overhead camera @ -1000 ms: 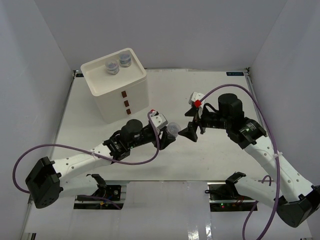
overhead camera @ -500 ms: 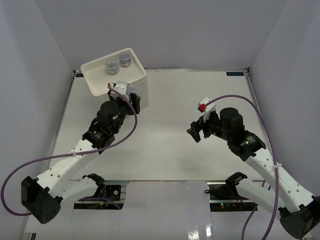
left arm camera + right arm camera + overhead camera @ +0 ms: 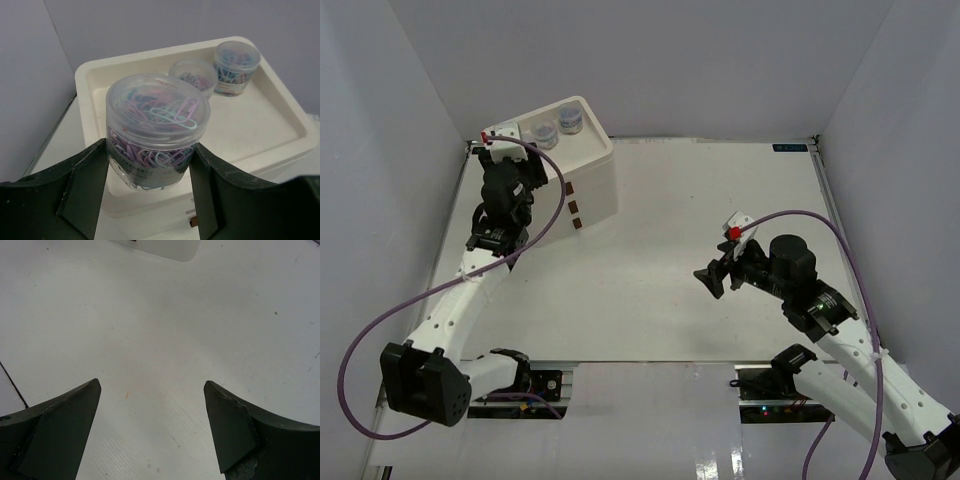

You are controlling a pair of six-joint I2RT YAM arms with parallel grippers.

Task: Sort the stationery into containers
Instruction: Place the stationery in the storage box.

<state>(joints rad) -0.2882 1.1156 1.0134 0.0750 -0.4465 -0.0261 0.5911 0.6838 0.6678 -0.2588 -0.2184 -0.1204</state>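
A small clear jar (image 3: 157, 130) full of bluish-purple paper clips sits between my left gripper's (image 3: 150, 145) two fingers, which are shut on its sides. It hangs just above the near left rim of the white drawer unit's tray top (image 3: 260, 117). Two more such jars (image 3: 192, 77) (image 3: 236, 67) stand at the tray's far side, and show from above (image 3: 545, 135) (image 3: 570, 121). In the top view my left gripper (image 3: 527, 165) covers the held jar. My right gripper (image 3: 712, 280) (image 3: 152, 385) hovers open over bare table with nothing between its fingers.
The drawer unit (image 3: 595, 185) stands at the far left of the table (image 3: 700, 190), brown handles (image 3: 572, 205) facing the middle. White walls close in the left, back and right. A corner of the unit (image 3: 160, 247) shows at the top of the right wrist view.
My left arm has swung from the table's middle back left to the drawer unit's top, carrying the jar. My right arm has drawn back toward the near right.
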